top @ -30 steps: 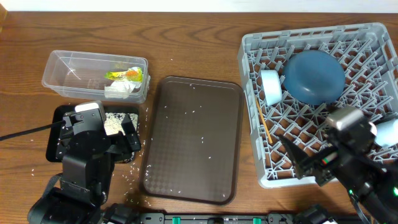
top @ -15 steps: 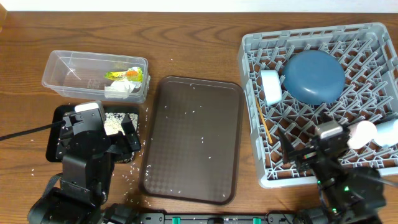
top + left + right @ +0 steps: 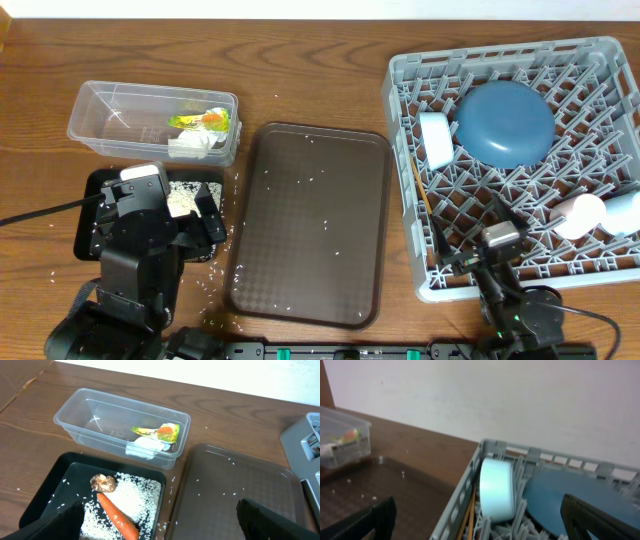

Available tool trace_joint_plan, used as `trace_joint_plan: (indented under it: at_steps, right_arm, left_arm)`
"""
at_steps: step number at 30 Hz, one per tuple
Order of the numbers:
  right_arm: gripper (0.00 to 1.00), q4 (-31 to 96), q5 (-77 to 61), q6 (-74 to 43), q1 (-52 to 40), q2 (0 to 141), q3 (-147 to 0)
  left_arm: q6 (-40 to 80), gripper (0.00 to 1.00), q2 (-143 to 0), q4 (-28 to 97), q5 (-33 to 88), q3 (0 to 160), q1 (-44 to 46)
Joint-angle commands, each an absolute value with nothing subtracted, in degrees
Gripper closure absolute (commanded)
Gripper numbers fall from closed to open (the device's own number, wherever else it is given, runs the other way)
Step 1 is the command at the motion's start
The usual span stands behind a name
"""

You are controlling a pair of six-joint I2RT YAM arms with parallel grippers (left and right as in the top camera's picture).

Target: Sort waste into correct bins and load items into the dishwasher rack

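My left gripper (image 3: 160, 530) is open and empty above the black tray (image 3: 50, 485), which holds the carrot (image 3: 117, 517), a brown lump (image 3: 103, 482) and rice (image 3: 132, 500). The clear tub (image 3: 80, 405) holds the wrapper (image 3: 157, 432) and white paper (image 3: 145, 446). My right gripper (image 3: 485, 530) is open and empty at the grey rack's (image 3: 400, 100) front edge. The rack holds the blue plate (image 3: 505, 122), white bowl (image 3: 435, 140) on its side, chopsticks (image 3: 420, 195), pink cup (image 3: 578, 215) and light-blue cup (image 3: 625, 212).
The flat brown serving tray (image 3: 310, 220) lies between the bins and the rack, with scattered rice grains on it. More grains lie on the wooden table around the black tray. A white wall stands behind the table.
My right arm has come down over the rack's front part and moved a little left. The left arm has not moved.
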State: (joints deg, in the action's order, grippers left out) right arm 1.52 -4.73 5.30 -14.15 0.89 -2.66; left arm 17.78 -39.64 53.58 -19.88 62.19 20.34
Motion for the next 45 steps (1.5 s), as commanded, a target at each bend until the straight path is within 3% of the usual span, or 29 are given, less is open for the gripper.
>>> trace_joint_plan:
  at_steps: [1, 39, 43, 45]
  right_arm:
    - [0.01, 0.45, -5.89, 5.85, -13.41, 0.30, -0.30]
    - [0.01, 3.68, -5.85, 5.85, -13.41, 0.43, -0.32]
    - [0.01, 3.68, -5.85, 5.87, -13.41, 0.43, -0.32]
    - [0.01, 3.68, -5.85, 5.85, -13.41, 0.43, -0.32]
  left_arm:
    - [17.26, 0.02, -39.70, 53.56, -20.64, 62.74, 20.05]
    - [16.38, 0.02, -39.68, 54.15, -21.54, 62.74, 19.90]
    - [15.70, 0.02, -39.42, 49.32, -20.60, 61.39, 18.59]
    - [9.21, 0.02, -38.52, 43.13, -14.74, 59.27, 16.36]
